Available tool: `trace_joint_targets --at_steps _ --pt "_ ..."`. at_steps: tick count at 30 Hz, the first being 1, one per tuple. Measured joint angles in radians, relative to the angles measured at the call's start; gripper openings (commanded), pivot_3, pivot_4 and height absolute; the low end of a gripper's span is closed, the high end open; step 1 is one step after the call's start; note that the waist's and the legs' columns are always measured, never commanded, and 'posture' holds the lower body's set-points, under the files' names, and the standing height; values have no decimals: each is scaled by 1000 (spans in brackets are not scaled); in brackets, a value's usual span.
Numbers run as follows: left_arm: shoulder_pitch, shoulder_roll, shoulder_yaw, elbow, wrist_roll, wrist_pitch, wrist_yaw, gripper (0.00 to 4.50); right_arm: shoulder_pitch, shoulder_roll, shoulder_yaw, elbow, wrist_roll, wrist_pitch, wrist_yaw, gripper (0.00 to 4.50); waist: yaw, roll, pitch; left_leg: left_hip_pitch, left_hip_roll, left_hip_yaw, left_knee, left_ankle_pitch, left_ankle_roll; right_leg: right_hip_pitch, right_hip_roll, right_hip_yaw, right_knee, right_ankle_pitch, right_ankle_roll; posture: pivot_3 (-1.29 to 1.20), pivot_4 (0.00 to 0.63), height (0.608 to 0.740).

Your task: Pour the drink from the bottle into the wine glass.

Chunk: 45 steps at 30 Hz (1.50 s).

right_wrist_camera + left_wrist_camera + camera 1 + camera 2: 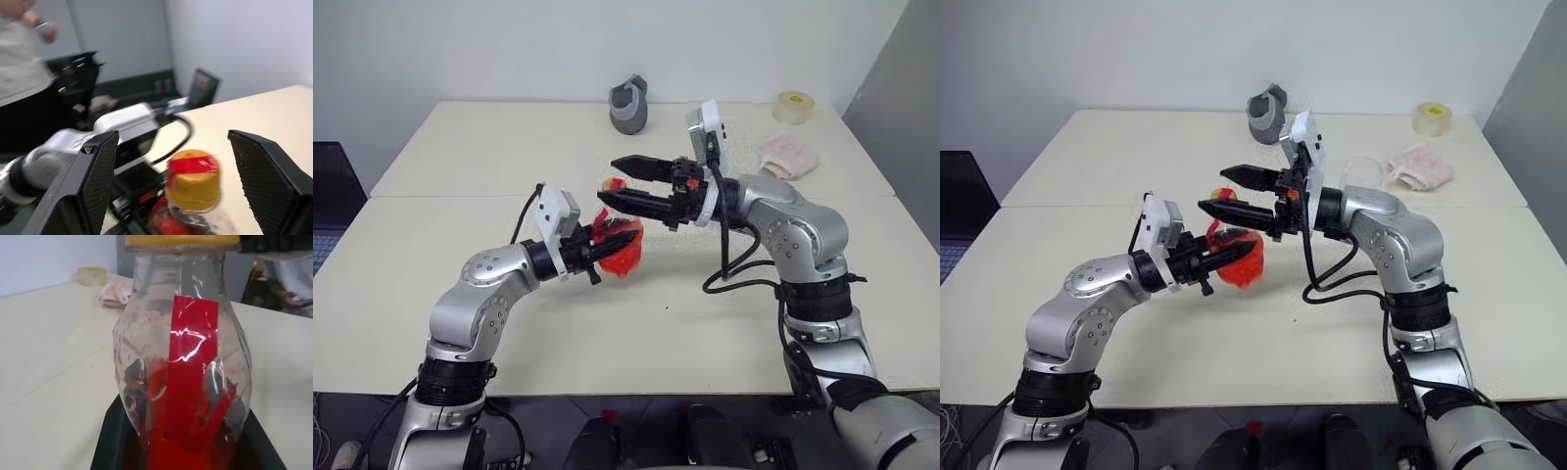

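head eyes: look forward and down from above, far back, both see the whole table (414, 330) | left wrist: very close behind the bottle (183, 362), faces toward 2 o'clock | right wrist: close, faces toward 9 o'clock, cap (193, 180) between its fingers | both wrists share the bottle

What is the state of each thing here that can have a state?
bottle: upright, held in the left end effector, partly filled with red drink
cap: on the bottle, between the open fingers of the right end effector, not gripped
left end effector: shut on the bottle
right end effector: open
tape roll: lying flat at the far corner of the table
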Motion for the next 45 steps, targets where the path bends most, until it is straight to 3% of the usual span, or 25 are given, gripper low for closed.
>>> trace_joint_targets --at_steps 8,21,29,34,39,45 --pt "-80 -18 -8 120 52 -83 -2 986 14 67 41 -1 -95 -70 -196 3795 -1 0 0 0 -1 1 0 0 -1 0 0 0 -1 0 0 0 150 740" --pt "-121 -31 -16 214 98 -169 -36 986 22 75 78 2 -98 -57 -217 3795 -3 0 0 0 -1 0 0 0 0 0 1 0 -1 0 0 0 150 740" --pt "-121 -32 -16 214 103 -170 -44 986 13 91 63 24 -67 -45 -219 1270 -3 0 0 0 -1 0 0 0 0 0 1 0 -1 0 0 0 150 740" --pt "-110 -35 -16 203 106 -168 -38 986 11 88 61 24 -61 -32 -213 1272 -3 0 0 0 -1 0 0 0 0 0 1 0 -1 0 0 0 150 740" --pt "-39 -28 -4 109 67 -123 -28 986 -8 33 87 48 -40 -33 -83 1272 -4 0 0 0 0 1 0 -1 1 0 1 0 -1 0 0 0 150 740" --pt "138 57 45 -135 -74 -9 -68 986 -102 -59 164 183 -4 -123 323 1272 -10 2 1 1 0 0 0 -2 3 1 2 0 0 0 0 0 150 740"
